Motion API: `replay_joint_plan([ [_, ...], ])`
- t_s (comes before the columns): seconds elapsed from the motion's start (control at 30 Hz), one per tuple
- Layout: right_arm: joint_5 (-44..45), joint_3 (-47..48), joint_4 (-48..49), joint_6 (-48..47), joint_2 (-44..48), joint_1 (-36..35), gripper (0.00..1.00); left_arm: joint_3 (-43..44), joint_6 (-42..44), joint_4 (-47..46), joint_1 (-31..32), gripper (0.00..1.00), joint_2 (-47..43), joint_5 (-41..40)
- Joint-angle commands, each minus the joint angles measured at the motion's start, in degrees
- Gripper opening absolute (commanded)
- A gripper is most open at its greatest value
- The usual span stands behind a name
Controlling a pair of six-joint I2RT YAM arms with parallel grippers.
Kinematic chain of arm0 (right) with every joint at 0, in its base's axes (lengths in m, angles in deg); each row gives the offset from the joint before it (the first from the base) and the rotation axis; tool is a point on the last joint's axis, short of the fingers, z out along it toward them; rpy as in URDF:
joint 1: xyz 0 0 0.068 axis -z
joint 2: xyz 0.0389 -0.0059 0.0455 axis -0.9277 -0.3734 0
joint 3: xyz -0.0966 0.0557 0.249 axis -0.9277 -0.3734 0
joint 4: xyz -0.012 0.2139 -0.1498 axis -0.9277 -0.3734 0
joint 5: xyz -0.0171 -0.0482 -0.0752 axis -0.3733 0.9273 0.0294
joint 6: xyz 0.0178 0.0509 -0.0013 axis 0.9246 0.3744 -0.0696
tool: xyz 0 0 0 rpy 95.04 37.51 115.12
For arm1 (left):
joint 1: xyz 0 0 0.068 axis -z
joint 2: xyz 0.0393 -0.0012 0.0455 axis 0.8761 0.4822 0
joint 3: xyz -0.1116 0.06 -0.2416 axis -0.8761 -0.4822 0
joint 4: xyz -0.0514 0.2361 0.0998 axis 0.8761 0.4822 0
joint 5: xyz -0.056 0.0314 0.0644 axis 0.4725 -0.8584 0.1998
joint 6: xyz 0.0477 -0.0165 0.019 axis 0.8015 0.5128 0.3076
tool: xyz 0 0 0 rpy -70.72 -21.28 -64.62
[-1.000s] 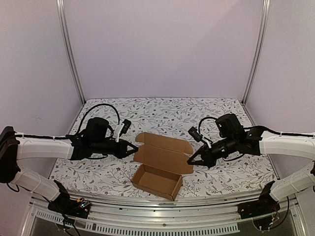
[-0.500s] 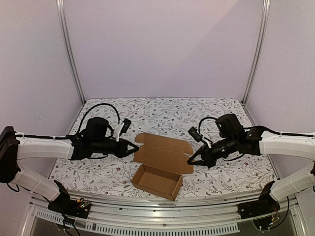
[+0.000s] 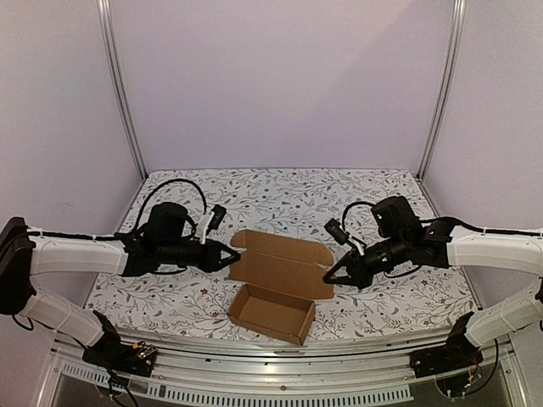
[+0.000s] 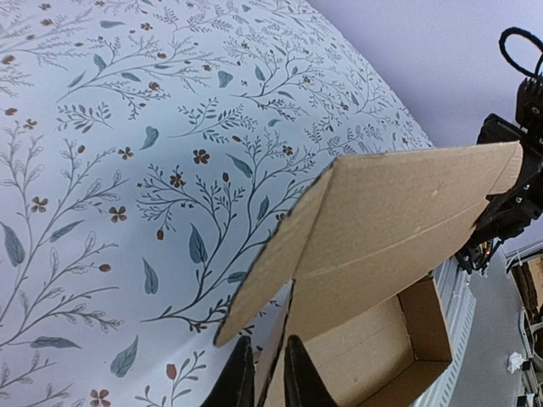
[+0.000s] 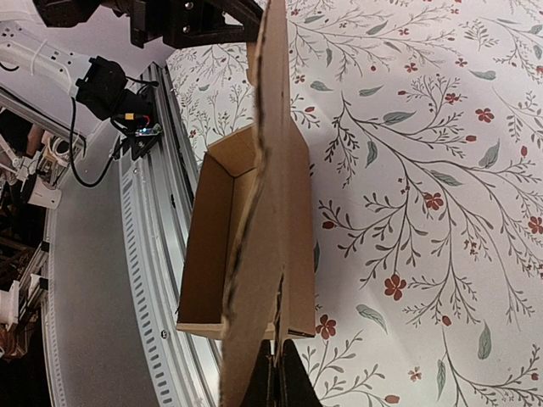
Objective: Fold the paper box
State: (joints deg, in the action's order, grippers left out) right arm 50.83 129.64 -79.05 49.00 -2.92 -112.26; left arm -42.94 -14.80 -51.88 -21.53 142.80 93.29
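A plain brown, thin-cardboard paper box [image 3: 273,314] sat near the front edge of the floral-printed tabletop [image 3: 280,195], its shallow rectangular tray open. The left gripper [image 3: 230,255] stood slightly open around the left flap of the raised, creased lid [image 3: 284,270] with its narrow fingers, and the right gripper [image 3: 330,276] clamped its right edge.

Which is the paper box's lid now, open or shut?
Open: the paper box has its lid raised, and its empty tray shows from above.
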Motion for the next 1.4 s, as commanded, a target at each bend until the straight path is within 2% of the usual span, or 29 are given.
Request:
replay_joint_plan([
  [0.0, 0.4, 1.6, -0.6, -0.9, 0.1, 0.2, 0.0, -1.0, -0.1, -0.9, -0.4, 0.14, 1.0, -0.9],
  [0.33, 1.5, 1.6, -0.5, -0.6, 0.3, 0.2, 0.0, -1.2, -0.1, -0.9, -0.1, 0.14, 1.1, -0.7],
  [0.6, 3.8, 1.5, 0.0, 0.2, 0.7, 0.1, 0.0, -1.7, 0.0, 0.1, 0.2, 0.0, -0.2, -0.6],
  [0.8, 8.4, 1.5, 1.4, 1.5, 1.7, -2.0, 0.0, -1.5, -0.1, 1.4, 0.6, 0.0, -2.1, -2.1],
  [1.2, 34.1, 3.5, 1.8, 9.3, 3.5, -15.8, 0.0, 1.4, -0.3, 9.1, 4.9, 0.0, -7.2, -12.8],
  [1.37, 47.6, 4.9, 2.5, 12.5, 1.1, -20.0, 0.0, 1.7, -0.8, 10.3, 6.3, 0.0, -8.2, -16.7],
])
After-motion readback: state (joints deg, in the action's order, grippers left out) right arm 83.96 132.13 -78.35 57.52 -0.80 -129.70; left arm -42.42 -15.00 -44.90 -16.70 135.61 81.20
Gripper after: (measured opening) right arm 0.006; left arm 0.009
